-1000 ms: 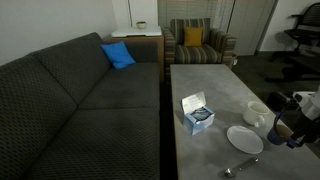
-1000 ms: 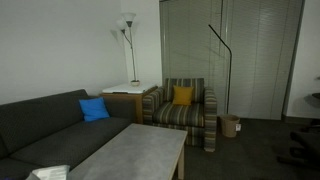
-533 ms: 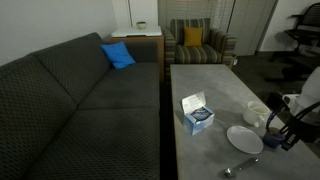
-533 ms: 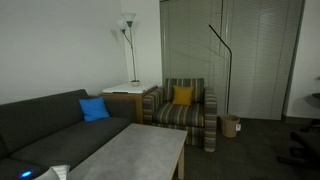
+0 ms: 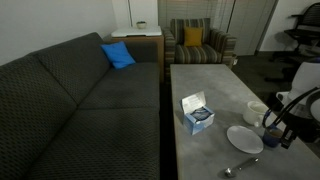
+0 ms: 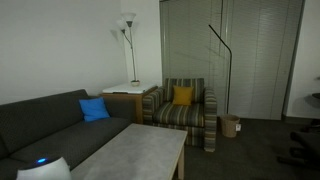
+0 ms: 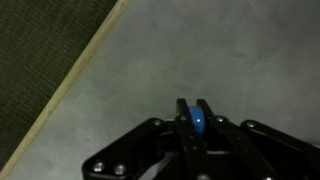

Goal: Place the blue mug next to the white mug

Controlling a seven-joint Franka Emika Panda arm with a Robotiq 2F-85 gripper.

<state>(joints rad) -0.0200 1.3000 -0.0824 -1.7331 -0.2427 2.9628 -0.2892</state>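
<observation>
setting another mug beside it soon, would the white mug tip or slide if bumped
The white mug looks squat and rounded, so a nudge would probably slide it across the smooth grey table rather than tip it. It appears ceramic: likely rigid, fairly heavy for its size, and could chip if the blue mug in the gripper strikes it.

You see only a blurred blue sliver of the blue mug (image 7: pixel 199 124) pinched in your gripper (image 7: pixel 196 106). In an exterior view, a white blurred shape (image 6: pixel 40 170) is cut off by the bottom edge.
</observation>
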